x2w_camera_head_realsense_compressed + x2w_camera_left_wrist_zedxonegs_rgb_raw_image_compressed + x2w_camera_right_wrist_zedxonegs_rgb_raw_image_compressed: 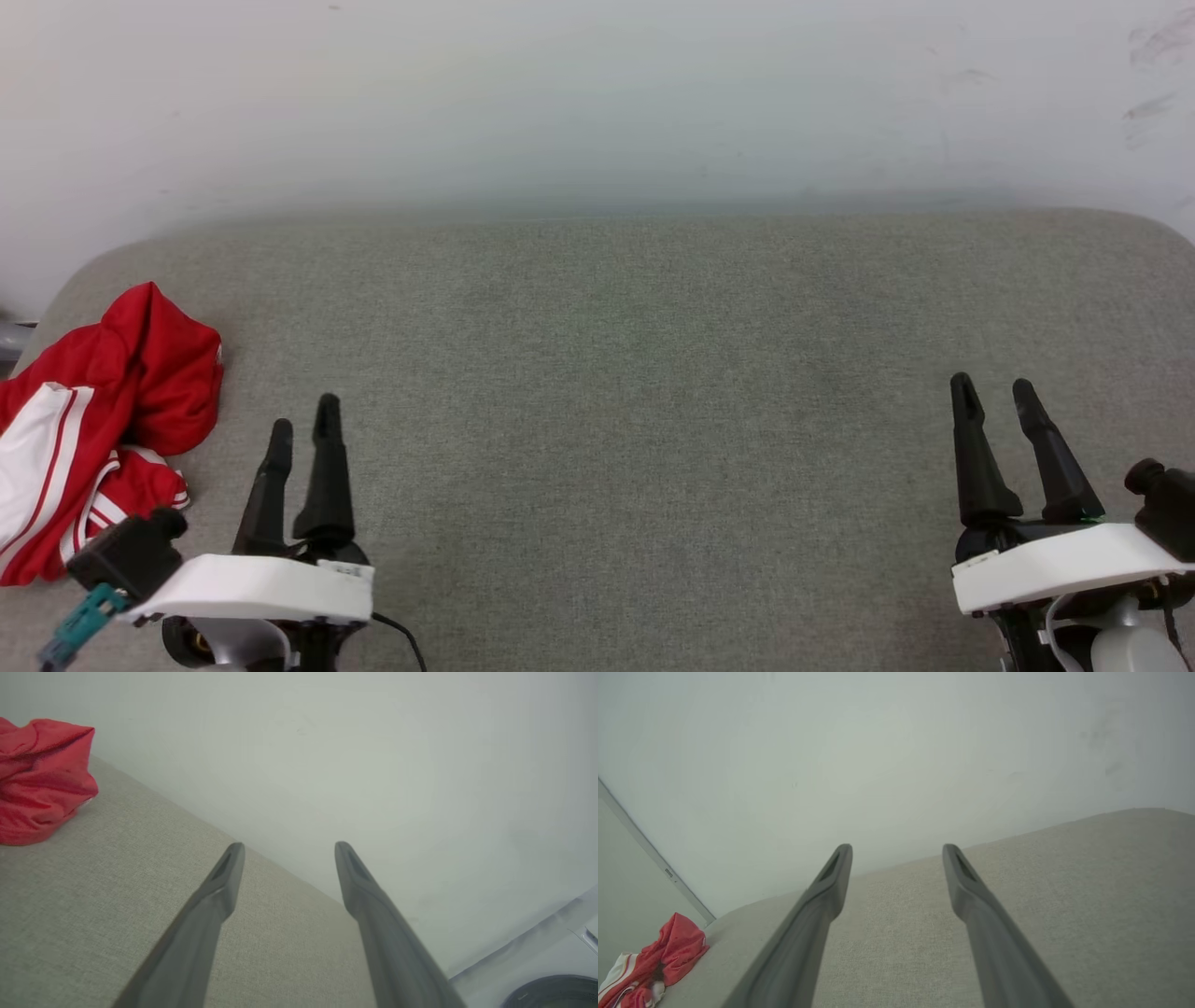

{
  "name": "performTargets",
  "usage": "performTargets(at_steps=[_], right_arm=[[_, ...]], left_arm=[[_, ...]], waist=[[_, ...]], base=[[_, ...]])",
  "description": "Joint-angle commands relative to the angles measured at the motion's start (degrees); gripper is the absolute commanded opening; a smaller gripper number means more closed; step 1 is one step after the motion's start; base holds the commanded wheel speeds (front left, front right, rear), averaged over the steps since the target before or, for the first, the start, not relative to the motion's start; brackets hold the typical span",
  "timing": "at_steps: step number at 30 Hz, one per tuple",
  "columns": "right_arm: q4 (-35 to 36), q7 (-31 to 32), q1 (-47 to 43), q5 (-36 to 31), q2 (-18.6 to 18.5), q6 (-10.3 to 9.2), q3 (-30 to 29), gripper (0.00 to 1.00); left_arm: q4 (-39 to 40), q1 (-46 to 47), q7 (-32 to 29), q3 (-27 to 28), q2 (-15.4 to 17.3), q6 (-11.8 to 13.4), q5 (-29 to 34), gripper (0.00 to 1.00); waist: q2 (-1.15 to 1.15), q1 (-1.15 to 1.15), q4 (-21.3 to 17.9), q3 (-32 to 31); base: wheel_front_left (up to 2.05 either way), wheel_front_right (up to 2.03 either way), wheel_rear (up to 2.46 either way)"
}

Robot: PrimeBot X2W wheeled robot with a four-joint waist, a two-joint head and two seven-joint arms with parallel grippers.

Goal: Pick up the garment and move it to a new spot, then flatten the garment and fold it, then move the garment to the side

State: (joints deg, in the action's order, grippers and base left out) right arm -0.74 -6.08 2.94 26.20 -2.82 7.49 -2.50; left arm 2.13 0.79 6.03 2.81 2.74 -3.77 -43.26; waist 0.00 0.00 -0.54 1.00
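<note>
Now we hold our left gripper [303,415] and right gripper [991,383] with fingers spread, both empty over the grey cushion [616,373]; the garment [103,411] lies crumpled just left of our left gripper, apart from its fingers.

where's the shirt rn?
In the head view, the shirt lies crumpled at the left edge of the grey surface, just left of the open left gripper.
</note>
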Motion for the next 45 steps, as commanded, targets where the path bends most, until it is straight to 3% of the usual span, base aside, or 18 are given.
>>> performTargets(at_steps=[1, 13, 19, 31, 45], right_arm=[[1.1, -0.4, 0.6, -2.2, -0.1, 0.00, 0.3, 1.00], [2.3, -2.4, 0.3, -14.3, -0.1, 0.00, 1.6, 1.00], [2.8, -3.3, -0.1, -19.1, -0.1, 0.00, 2.1, 1.00], [3.2, -4.9, -0.6, -27.0, -0.1, 0.00, 2.2, 1.00], [2.7, -6.7, -1.6, -26.2, -0.1, -0.01, 1.5, 1.00]], left_arm=[[1.2, 0.0, 0.5, -0.6, 0.1, 0.3, 2.2, 1.00], [1.0, -1.0, 2.5, -6.9, 1.6, 4.7, 17.0, 1.00], [0.0, -1.5, 3.4, -10.1, 2.9, 4.5, 19.3, 1.00], [-0.1, -1.6, 5.0, -14.0, 4.8, 9.5, 26.6, 1.00], [-0.6, -2.8, 6.7, -11.3, 2.3, 6.3, 29.2, 1.00]], waist=[[0.00, 0.00, 0.0, 0.0], [0.00, 0.00, -0.2, 0.1], [0.00, 0.00, -0.3, 0.0], [0.00, 0.00, -0.6, 0.1], [0.00, 0.00, -0.9, 0.3]], base=[[0.00, 0.00, 0.00], [0.00, 0.00, 0.00], [0.00, 0.00, 0.00], [0.00, 0.00, 0.00], [0.00, 0.00, 0.00]])
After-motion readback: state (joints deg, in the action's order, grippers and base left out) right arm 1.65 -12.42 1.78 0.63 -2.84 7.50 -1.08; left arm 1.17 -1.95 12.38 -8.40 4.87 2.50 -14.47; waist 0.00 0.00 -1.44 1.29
